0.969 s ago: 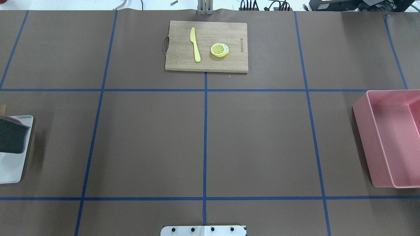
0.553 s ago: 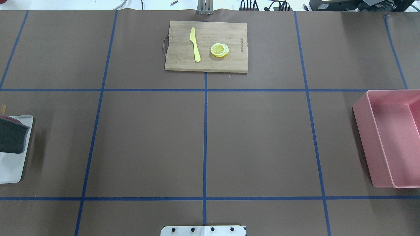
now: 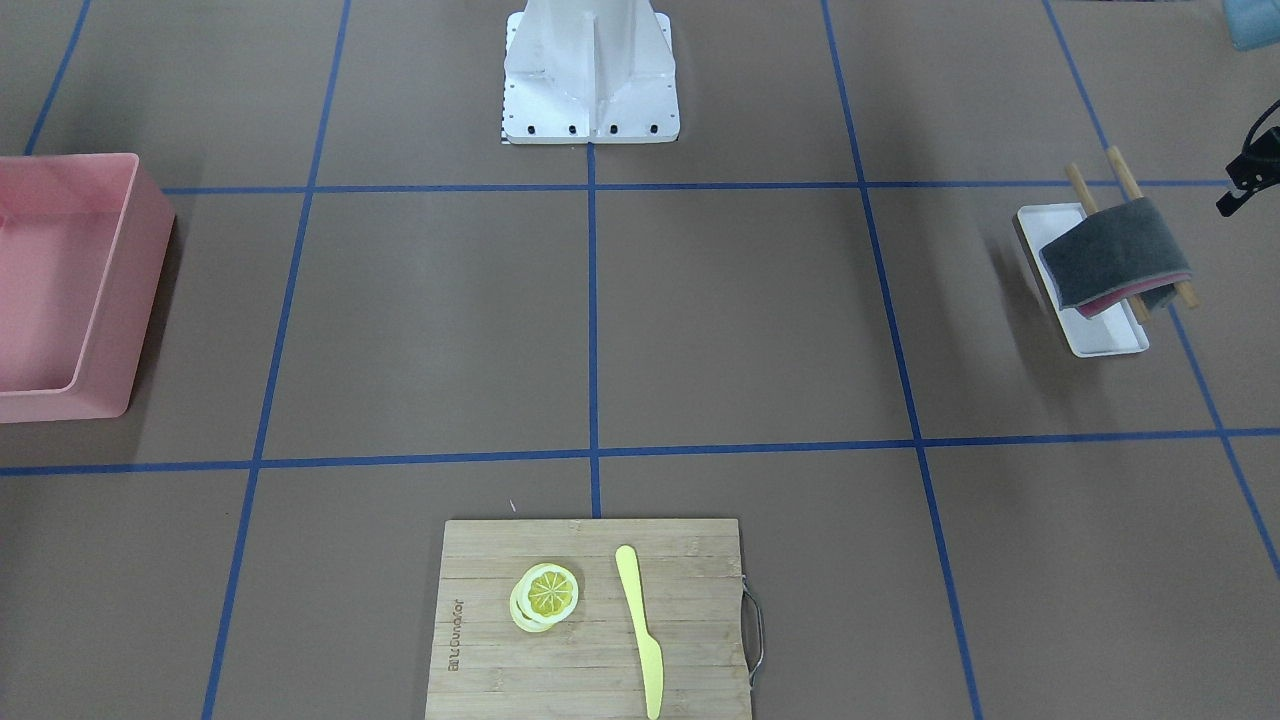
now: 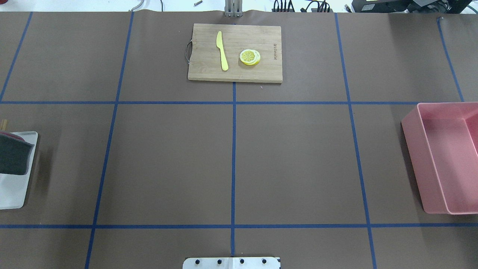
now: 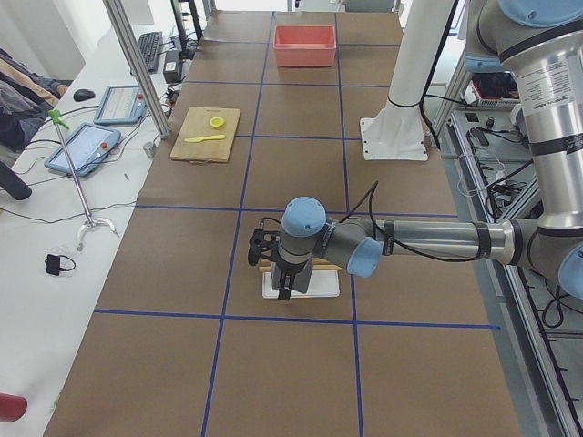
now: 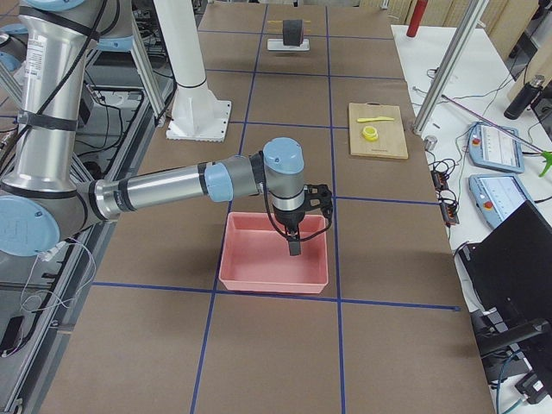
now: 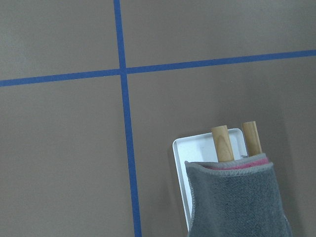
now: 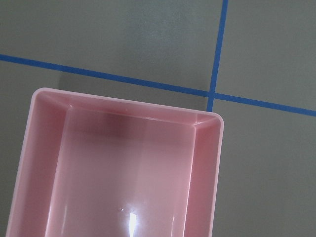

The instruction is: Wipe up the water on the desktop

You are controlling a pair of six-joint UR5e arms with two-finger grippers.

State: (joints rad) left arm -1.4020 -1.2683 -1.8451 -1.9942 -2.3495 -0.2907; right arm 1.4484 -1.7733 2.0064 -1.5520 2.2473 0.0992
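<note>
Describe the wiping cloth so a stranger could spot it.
On the brown desktop gridded with blue tape, go to the end on the robot's left, opposite the pink plastic bin. Two wooden dowels run over a white tray there; the folded grey cloth with a pink underlayer drapes over them, the only fabric around.

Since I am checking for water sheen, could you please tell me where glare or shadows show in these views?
Right wrist view: a white glare spot on the bin's floor, and a dark shadow near its far wall. Front-facing view: soft shadows beside bin and tray. Left wrist view: even light, sharp; the cloth's weave shows. Overhead view: the desktop looks matte, no glare.
</note>
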